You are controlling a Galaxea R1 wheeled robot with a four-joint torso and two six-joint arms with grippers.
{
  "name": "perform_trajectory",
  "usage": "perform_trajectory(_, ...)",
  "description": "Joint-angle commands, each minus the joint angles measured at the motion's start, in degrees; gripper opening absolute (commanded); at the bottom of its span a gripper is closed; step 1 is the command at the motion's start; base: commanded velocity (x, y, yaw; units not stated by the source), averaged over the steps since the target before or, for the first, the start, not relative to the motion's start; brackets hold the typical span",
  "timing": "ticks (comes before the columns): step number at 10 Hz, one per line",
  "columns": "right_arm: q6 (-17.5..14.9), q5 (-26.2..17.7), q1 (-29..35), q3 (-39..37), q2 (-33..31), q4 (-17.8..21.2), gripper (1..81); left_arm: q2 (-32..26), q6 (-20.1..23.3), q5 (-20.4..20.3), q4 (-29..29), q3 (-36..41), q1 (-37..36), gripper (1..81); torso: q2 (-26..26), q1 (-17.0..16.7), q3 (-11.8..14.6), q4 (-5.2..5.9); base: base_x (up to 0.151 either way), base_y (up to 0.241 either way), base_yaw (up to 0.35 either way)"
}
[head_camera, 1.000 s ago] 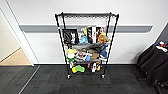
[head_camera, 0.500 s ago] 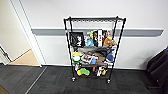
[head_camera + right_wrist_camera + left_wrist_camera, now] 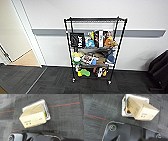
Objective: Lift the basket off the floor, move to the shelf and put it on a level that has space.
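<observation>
Nearest to the robot, the basket is sitting on the floor, on the dark carpet with thin red stripes, as both wrist views are showing from above. It is not lifted yet. A brown box is lying inside it, tilted, and it is sticking out well over the rim; something yellow or orange is showing under the box. In the right wrist view the basket and the box are looking the same way, with the box covering most of the opening.

I cannot tell if the left pincer or the right pincer is wide or narrow; the pictures are not showing the fingers clearly.

My judgement: the woven basket is probably light and a little soft in the walls, so it may be bending when squeezed. The box is making the load top-heavy and it could be sliding out if the basket is tipping. The rim on the two short ends seems the best place to take hold, one arm on each side, keeping it level.

Farther away, in the head view, the shelf is standing against the white wall. Its lower tiers are full of small things, and the top level is looking free.
</observation>
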Motion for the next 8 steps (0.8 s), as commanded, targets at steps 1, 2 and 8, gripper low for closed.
perform_trajectory(1,0.2,-3.3,5.2,0.2,-2.9,2.7,81.1,-0.7,0.2,3.5,0.1,-0.1,-3.5,81.1,-5.7,3.7,-5.3,0.00,0.000,0.000,0.000)
perform_trajectory(2,0.2,-3.4,5.6,0.3,-3.1,3.1,81.1,-0.7,0.2,3.5,0.1,-0.1,-3.5,81.1,-7.4,4.7,-6.9,0.00,0.000,0.000,0.000)
perform_trajectory(8,0.2,-8.5,9.7,0.3,-3.1,4.1,81.1,-0.7,0.1,3.5,-1.6,-0.2,-4.5,81.1,-19.3,12.4,-18.0,0.00,0.000,0.000,0.000)
